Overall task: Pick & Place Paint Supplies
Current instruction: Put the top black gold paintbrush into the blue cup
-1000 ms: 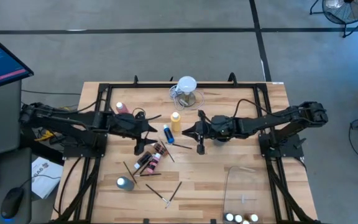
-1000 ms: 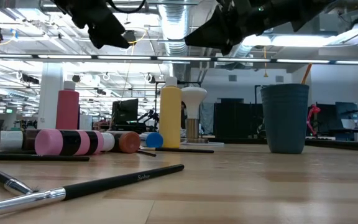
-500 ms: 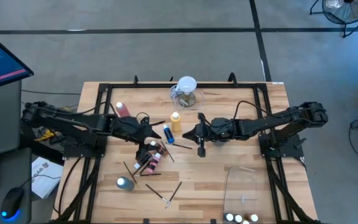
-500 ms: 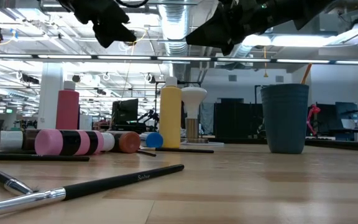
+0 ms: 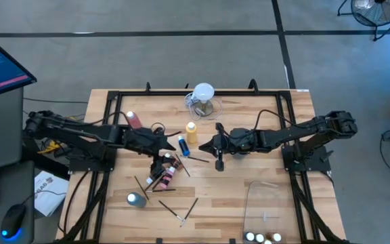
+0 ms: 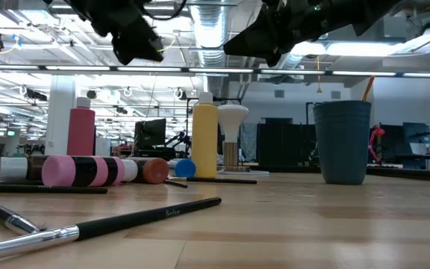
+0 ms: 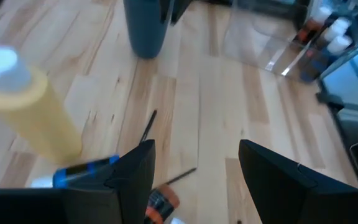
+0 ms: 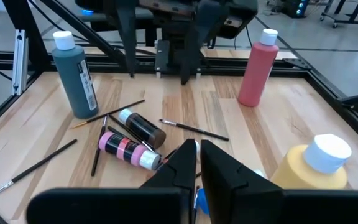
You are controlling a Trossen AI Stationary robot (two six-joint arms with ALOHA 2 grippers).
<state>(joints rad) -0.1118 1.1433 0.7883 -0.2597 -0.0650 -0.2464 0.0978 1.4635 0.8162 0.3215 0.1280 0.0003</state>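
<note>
My left pincer (image 5: pixel 162 142) hangs above the tabletop (image 5: pixel 263 169) with its fingers (image 7: pixel 132 177) partly open, nothing between them. Right below and just ahead of it lies the blue squeeze bottle (image 5: pixel 181 146) on its side, long axis roughly front-to-back with a slight slant; which end the cap is on I can't tell. Just beside that stands the yellow squeeze bottle (image 5: pixel 191 131), upright, white cap up. Near my pincer's other side is a small heap of short paint bottles (image 5: pixel 164 171) lying flat, long axes slanted; I can make out about three: a pink-and-black banded one (image 6: pixel 80 170), a brown one (image 8: pixel 143 127), and another, exact count unclear in the pile. The pink-red squeeze bottle (image 5: pixel 133 118) stands upright toward the far left of the tabletop.

My right pincer (image 5: pixel 217 144) is pressed closed, empty, hovering right of the yellow bottle. A thin dark paintbrush (image 5: pixel 219 144) seems to lie beneath it, running side to side.

More thin dark paintbrushes lie flat and scattered around the heap at varied angles; at least five, one (image 5: pixel 187 209) near the front edge on a diagonal. A dark teal squeeze bottle (image 5: pixel 136 199) stands upright front-left. A clear bin (image 5: pixel 266 207) sits front-right with three white-capped small bottles (image 5: pixel 262 238) standing at its front end. A white lamp (image 5: pixel 203 98) stands at the far edge.
</note>
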